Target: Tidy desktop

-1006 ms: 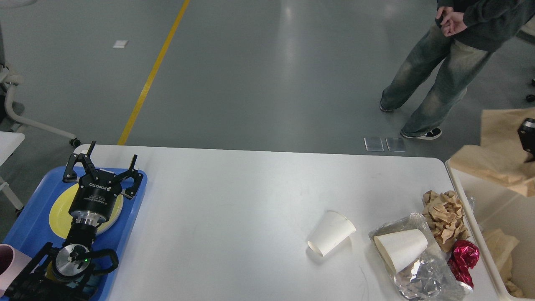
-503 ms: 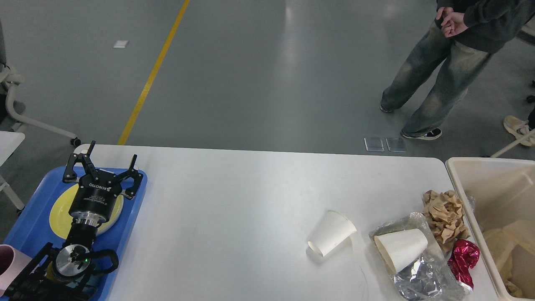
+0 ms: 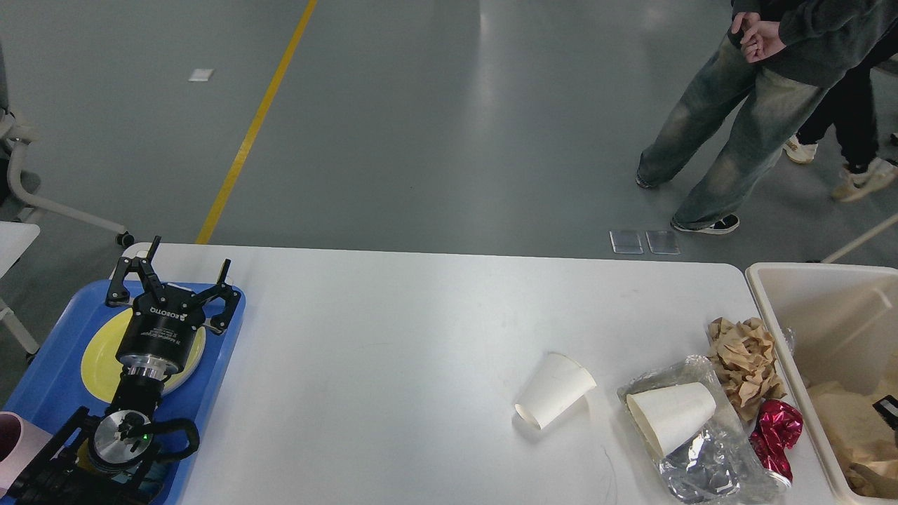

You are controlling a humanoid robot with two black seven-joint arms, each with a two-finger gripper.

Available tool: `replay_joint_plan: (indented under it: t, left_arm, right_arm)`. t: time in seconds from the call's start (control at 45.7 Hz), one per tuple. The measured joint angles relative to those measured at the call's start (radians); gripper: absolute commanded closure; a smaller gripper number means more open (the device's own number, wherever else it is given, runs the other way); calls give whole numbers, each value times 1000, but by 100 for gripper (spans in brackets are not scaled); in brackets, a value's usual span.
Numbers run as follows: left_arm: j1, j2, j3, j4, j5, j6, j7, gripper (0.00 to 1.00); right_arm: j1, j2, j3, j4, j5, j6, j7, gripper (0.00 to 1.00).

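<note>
The white desktop carries litter at its right end: a tipped white paper cup, a second white cup lying on a crinkled clear and silver bag, crumpled brown paper and a red foil wrapper. My left gripper is open and empty above the yellow plate on the blue tray at the left. A small black part, likely my right gripper, shows at the right edge inside the beige bin; its fingers cannot be made out.
The beige bin stands against the table's right edge with brown paper inside. A pink cup sits at the tray's near left corner. Two people stand on the floor beyond the far right corner.
The brown paper held above the bin a second ago now lies in it. My right gripper left that spot; a black part now shows low in the bin. My left arm stayed still.
</note>
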Motion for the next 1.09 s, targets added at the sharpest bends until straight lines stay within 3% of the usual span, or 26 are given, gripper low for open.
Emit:
replay_joint_plan:
  t: [0.306, 0.35, 0.503, 0.722, 1.093]
  left_arm:
    - [0, 0, 0, 0, 0, 0, 0, 4]
    - [0, 0, 0, 0, 0, 0, 0, 4]
    - [0, 0, -1, 0, 0, 0, 0, 4]
    - [0, 0, -1, 0, 0, 0, 0, 4]
    - [0, 0, -2, 0, 0, 0, 0, 4]
  right_arm:
    - [-31, 55, 3, -5, -1, -10, 0, 100]
    - [-35, 60, 4, -5, -1, -27, 0, 84]
    - [-36, 62, 3, -5, -1, -108, 2, 0]
    - [-25, 74, 11, 4, -1, -214, 9, 0]
    - [20, 47, 4, 11, -10, -179, 5, 0]
